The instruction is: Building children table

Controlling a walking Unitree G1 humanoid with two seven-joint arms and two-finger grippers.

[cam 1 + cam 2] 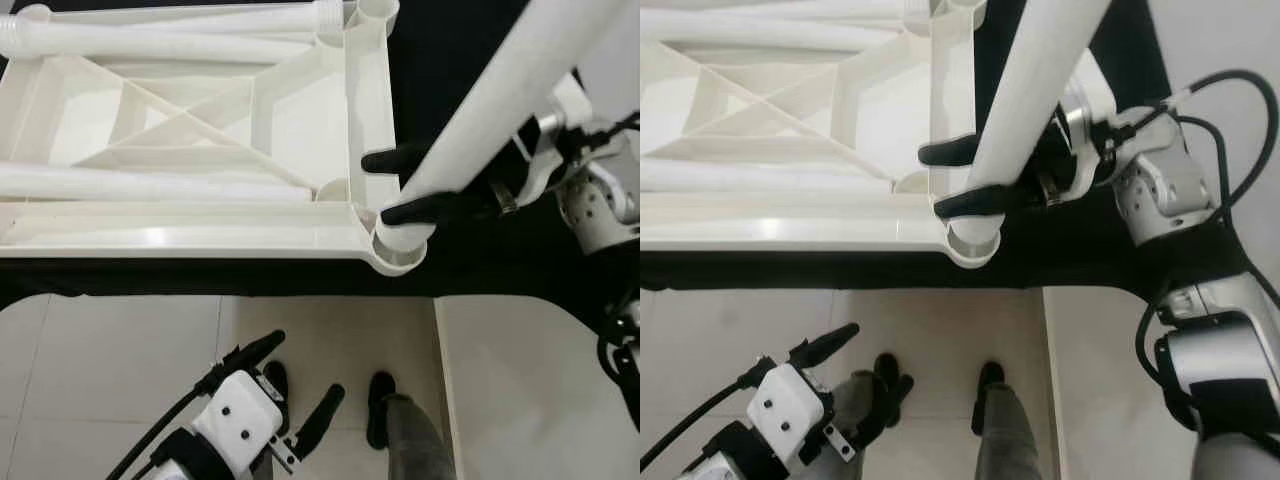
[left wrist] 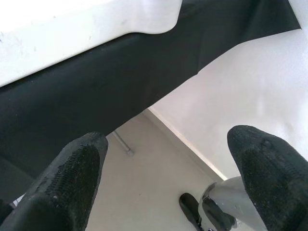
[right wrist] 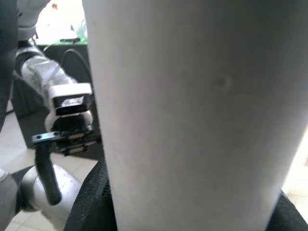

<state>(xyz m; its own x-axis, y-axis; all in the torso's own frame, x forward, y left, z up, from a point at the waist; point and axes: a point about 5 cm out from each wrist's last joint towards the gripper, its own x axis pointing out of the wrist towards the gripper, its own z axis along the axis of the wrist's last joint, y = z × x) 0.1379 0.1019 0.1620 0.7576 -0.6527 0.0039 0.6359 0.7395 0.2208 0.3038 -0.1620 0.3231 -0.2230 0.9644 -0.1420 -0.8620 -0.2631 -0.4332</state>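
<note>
Upturned white children's table frame (image 1: pixel 200 130) flat on the black tabletop (image 1: pixel 450 60), ribbed underside up, three loose white legs (image 1: pixel 150 35) lying across it. Near corner socket (image 1: pixel 400 255) at about 5 o'clock of the frame, just at the tabletop's near edge. Right end effector (image 1: pixel 392 185) clamped on a white leg tube (image 1: pixel 500 90), one black finger on each side, tube slanting up toward 1 o'clock, its lower end seated in or resting on that socket. Left end effector (image 1: pixel 300 385) low at 7 o'clock over the tiled floor (image 1: pixel 100 370), fingers apart, holding nothing, well apart from the frame.
</note>
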